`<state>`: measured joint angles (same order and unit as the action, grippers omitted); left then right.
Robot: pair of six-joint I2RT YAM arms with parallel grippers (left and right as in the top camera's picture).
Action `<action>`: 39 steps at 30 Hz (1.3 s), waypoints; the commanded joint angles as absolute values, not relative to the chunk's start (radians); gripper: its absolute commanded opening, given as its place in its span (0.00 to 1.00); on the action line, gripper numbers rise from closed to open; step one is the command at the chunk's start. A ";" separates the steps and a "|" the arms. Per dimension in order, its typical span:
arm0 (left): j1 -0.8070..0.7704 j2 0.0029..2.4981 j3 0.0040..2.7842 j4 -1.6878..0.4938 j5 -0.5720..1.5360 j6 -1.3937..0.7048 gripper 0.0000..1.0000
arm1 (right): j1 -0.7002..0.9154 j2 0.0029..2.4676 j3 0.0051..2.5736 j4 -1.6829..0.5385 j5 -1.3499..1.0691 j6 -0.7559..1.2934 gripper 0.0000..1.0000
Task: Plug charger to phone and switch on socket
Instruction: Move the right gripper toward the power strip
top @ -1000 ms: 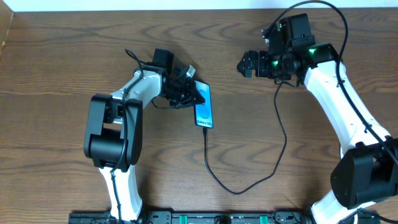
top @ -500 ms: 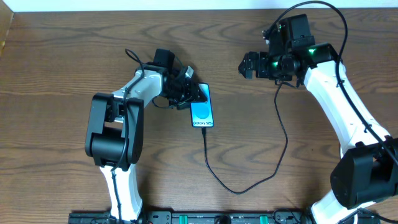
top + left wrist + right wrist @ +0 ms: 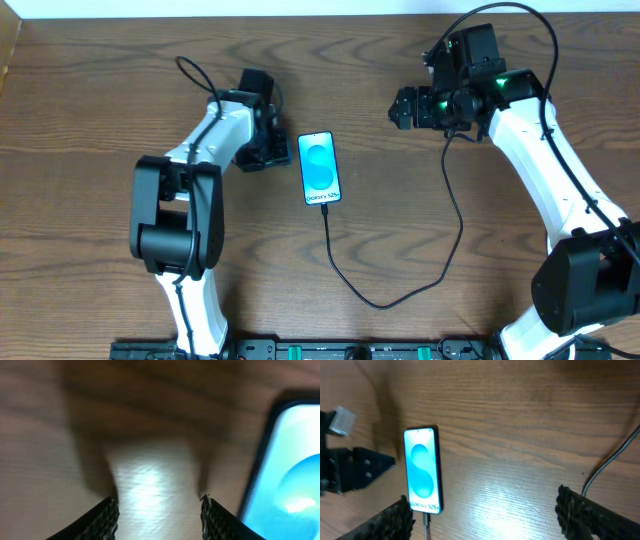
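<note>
The phone [image 3: 320, 168] lies flat on the table with its cyan screen up, and it also shows in the right wrist view [image 3: 422, 470]. The charger's black cable [image 3: 345, 280] is plugged into its bottom edge [image 3: 426, 522]. It loops down, then up toward the right arm. My left gripper [image 3: 280, 150] is just left of the phone, open, with bare wood between its fingers [image 3: 107, 519]; the phone's edge [image 3: 290, 470] is at the right of that view. My right gripper [image 3: 403, 105] hovers open at the back right, holding nothing. The socket is out of view.
The left arm's dark gripper body [image 3: 350, 470] shows left of the phone in the right wrist view. A grey stretch of cable [image 3: 610, 467] runs past the right finger. The table's far edge [image 3: 300, 14] meets a white wall.
My left gripper has opened, let go of the phone and drawn back to the left. The phone now lies slightly turned on the table. The right arm has stayed in place.
</note>
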<state>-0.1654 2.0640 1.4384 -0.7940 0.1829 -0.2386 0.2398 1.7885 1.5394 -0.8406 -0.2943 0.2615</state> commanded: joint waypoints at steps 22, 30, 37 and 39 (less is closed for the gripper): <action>-0.139 1.303 1.515 -0.883 0.119 -0.215 0.98 | -0.366 1.773 1.557 -0.881 -0.373 0.207 0.01; -0.139 1.303 1.515 -0.883 0.119 -0.215 0.98 | -0.440 1.836 1.556 -0.867 -0.376 0.184 0.01; -0.139 1.303 1.515 -0.882 0.119 -0.215 0.98 | -0.452 1.935 1.556 -0.810 -0.375 0.178 0.01; -0.139 1.303 1.515 -0.882 0.118 -0.215 0.98 | -0.462 1.969 1.556 -0.790 -0.377 0.178 0.01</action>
